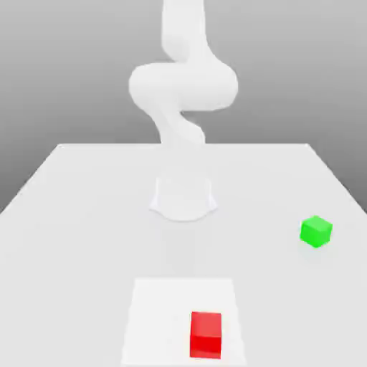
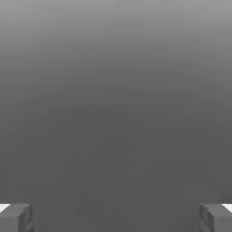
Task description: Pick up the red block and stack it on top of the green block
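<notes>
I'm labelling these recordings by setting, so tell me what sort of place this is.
Most likely a simulated robotics test scene: a plain pale tabletop, a white robot arm, and bright red and green cubes.

Red block [image 1: 206, 335] on white sq., green block [image 1: 316, 231] well apart.

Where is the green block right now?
In the exterior view, the green block sits on the table toward the right, farther back than the red block.

Pale arm [image 1: 183, 86] bent above its base [image 1: 183, 199], gripper [image 2: 116, 218] open and empty
</notes>
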`<state>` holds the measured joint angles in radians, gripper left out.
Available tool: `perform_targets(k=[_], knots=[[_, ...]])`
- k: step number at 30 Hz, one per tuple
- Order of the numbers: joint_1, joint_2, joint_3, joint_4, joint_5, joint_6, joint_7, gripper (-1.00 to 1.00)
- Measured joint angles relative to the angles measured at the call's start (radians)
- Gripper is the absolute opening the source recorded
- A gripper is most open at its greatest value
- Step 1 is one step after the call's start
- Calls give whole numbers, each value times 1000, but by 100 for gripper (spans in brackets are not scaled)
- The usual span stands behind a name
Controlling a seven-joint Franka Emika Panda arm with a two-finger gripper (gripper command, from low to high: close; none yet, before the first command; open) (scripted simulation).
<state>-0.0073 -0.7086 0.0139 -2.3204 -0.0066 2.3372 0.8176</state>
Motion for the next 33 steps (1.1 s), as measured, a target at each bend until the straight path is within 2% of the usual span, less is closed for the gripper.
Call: perform_targets(k=[23,29,30,33], knots=[[-11,839,73,-188,-37,342,144,0],[11,1056,48,-173,-65,504,172,0],[14,1074,45,-171,-68,519,174,-100],[14,1074,45,-171,-68,519,175,-100]])
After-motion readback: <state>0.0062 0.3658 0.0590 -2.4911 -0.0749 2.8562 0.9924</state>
